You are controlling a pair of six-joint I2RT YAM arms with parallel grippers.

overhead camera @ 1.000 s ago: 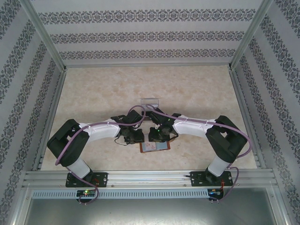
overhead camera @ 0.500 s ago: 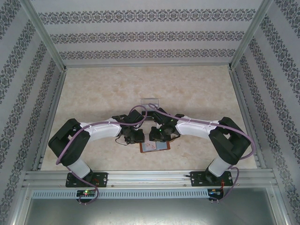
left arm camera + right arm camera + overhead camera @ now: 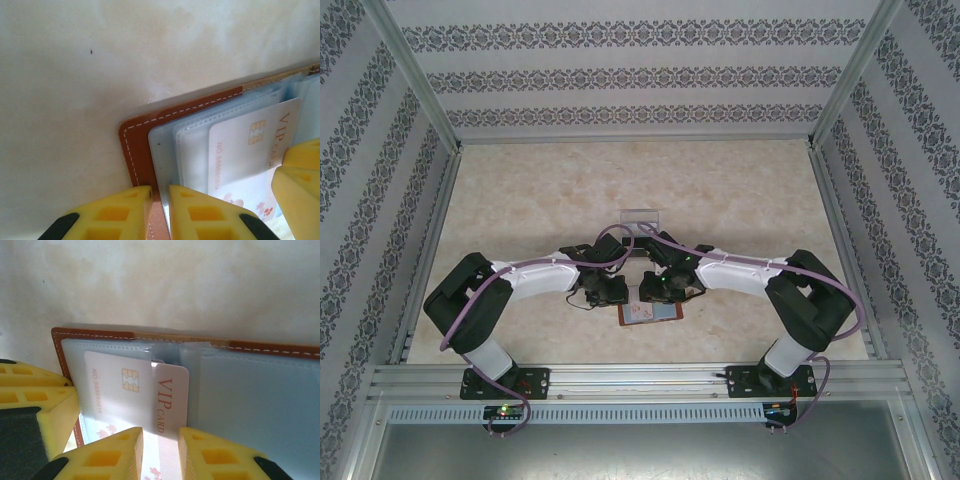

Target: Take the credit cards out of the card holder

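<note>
Brown leather card holder (image 3: 651, 313) lies open on the pale marbled table (image 3: 540, 200), close to the middle of the table's near edge. From above, left gripper (image 3: 610, 291) and right gripper (image 3: 658, 288) meet over the holder's far side, just beside each other. A clear tray (image 3: 640, 214) sits further back, toward the table's centre.

Left wrist: the card holder (image 3: 136, 150) shows a stitched corner flat on the table (image 3: 75, 75). Left gripper (image 3: 160, 192) has its fingers nearly pressed together, pinching the holder's brown edge in the slit between them. Clear sleeves (image 3: 167, 150) overlap a white credit card (image 3: 245, 150) with a gold chip and "VIP CARD" lettering. A yellow finger (image 3: 300, 172) of the right gripper is at the right.

Right wrist: the credit card (image 3: 120, 390) sits partway out of its sleeve, inside the card holder (image 3: 100, 334). Right gripper (image 3: 160, 436) has fingers a little apart, and the card's lower edge runs into the gap. Cannot tell whether they grip it. Left gripper's fingers (image 3: 35, 390) rest at the holder's left edge.
</note>
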